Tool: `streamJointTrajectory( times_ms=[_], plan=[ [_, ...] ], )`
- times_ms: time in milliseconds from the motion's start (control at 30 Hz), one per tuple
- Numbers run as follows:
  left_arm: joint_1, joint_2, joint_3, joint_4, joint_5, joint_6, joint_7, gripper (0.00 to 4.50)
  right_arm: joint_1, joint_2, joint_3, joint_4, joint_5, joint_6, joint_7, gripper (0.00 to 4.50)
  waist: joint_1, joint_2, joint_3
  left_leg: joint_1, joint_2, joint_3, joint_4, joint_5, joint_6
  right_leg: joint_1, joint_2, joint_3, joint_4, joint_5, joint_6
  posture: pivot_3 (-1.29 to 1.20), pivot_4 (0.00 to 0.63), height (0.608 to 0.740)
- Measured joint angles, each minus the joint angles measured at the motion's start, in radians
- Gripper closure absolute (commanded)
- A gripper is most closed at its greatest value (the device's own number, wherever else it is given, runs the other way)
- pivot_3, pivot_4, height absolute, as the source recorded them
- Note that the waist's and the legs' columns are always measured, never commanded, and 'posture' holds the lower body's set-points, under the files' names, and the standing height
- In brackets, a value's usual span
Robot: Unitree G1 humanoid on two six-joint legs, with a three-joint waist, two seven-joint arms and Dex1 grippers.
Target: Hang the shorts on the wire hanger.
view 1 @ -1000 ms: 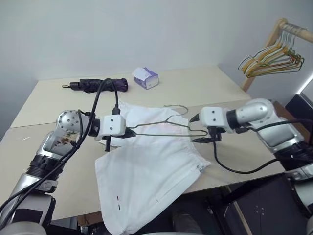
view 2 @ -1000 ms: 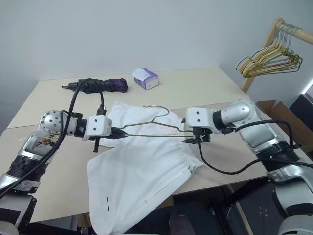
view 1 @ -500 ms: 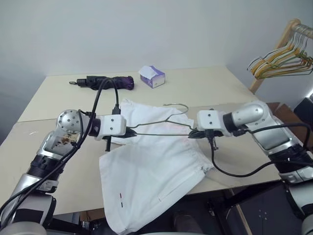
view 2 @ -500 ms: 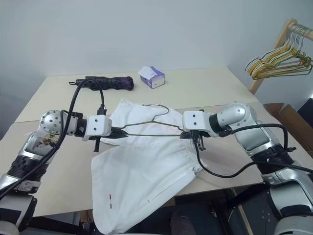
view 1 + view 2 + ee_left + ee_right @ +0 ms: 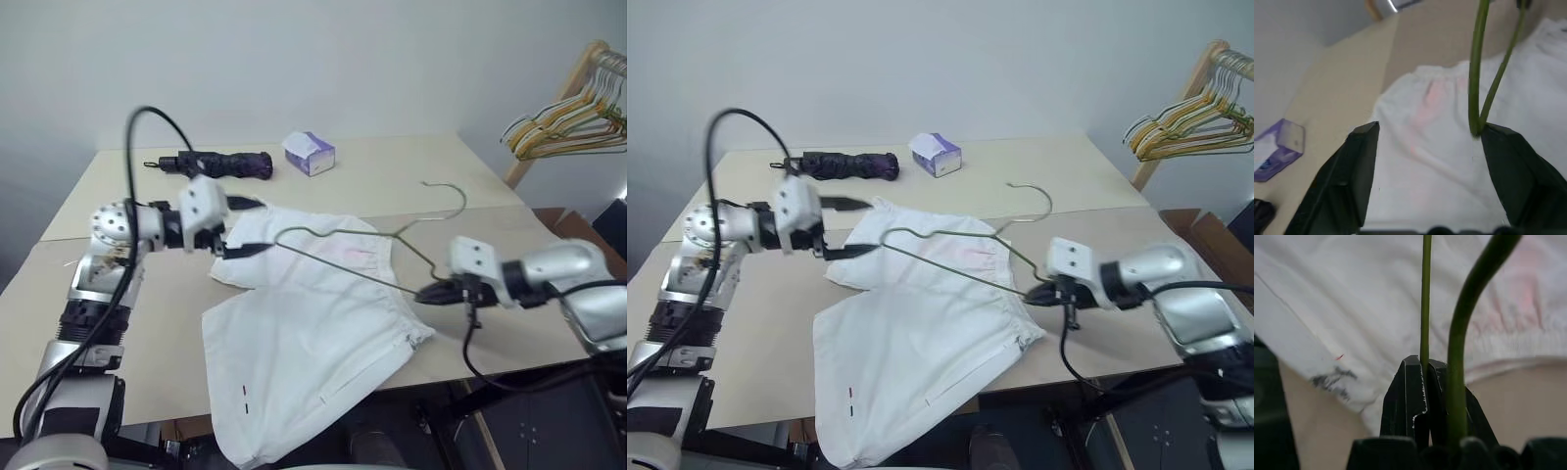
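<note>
The white shorts [image 5: 304, 333] lie spread on the table [image 5: 411, 181], with one leg hanging over the near edge. The gathered waistband [image 5: 338, 257] has a pinkish tint. The olive wire hanger [image 5: 1476, 73] hangs slanted above the waistband, its hook [image 5: 460, 199] raised on the right. My right gripper [image 5: 432, 292] is shut on the hanger's right corner, and in the right wrist view the wire rises from between the closed fingers [image 5: 1410, 387]. My left gripper [image 5: 257, 225] is open at the hanger's left corner, which sits just beside one finger [image 5: 1508, 161].
A purple-white tissue box [image 5: 310, 153] and a folded dark umbrella [image 5: 220, 163] lie at the back of the table. A wooden rack with a bunch of yellow and pale hangers [image 5: 568, 113] stands at the far right. A cardboard box [image 5: 1215, 235] sits beyond the table's right edge.
My right gripper closed on the hanger's right corner, then pulled it right and toward the near edge. My left gripper opened, let go of the left corner and rose. The hook now stands higher.
</note>
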Motion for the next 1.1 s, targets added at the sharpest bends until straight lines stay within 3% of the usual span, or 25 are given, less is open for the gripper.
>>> streamJointTrajectory(
  times_ms=[167, 333, 633, 1100],
  plan=[
    [0.128, -0.026, 0.055, -0.176, -0.166, 0.173, 0.021, 0.05, 0.155, -0.016, -0.121, 0.093, 0.085, 0.129, 0.002, 4.50, 0.007, 0.000, 0.000, 0.003, 0.001, 0.001, 0.000, 0.000, 0.000, 0.001, 0.001, 0.001, 0.000, -0.002, 0.003, -0.02, 0.025, 0.740],
    [0.165, 0.049, 0.077, -0.277, -0.338, 0.372, -0.066, 0.05, 0.217, -0.018, -0.187, 0.198, 0.161, 0.270, 0.008, 4.50, 0.011, 0.000, 0.000, 0.003, 0.000, 0.001, 0.000, 0.000, 0.000, 0.002, 0.001, 0.002, 0.000, -0.004, 0.006, -0.02, 0.032, 0.740],
    [0.166, 0.068, 0.056, -0.299, -0.327, 0.376, -0.133, 0.05, 0.211, -0.017, -0.203, 0.312, 0.196, 0.417, 0.016, 4.50, 0.015, 0.000, 0.001, 0.003, 0.000, 0.001, 0.000, -0.001, -0.001, 0.002, 0.001, 0.002, -0.001, -0.004, 0.005, -0.02, 0.045, 0.740],
    [0.173, 0.071, 0.056, -0.298, -0.315, 0.376, -0.144, 0.05, 0.211, -0.006, -0.164, 0.413, 0.167, 0.396, 0.016, 4.50, 0.016, 0.001, 0.002, 0.003, 0.000, 0.001, 0.000, -0.001, -0.001, 0.002, 0.001, 0.002, -0.001, -0.005, 0.005, -0.02, 0.047, 0.740]
  ],
)
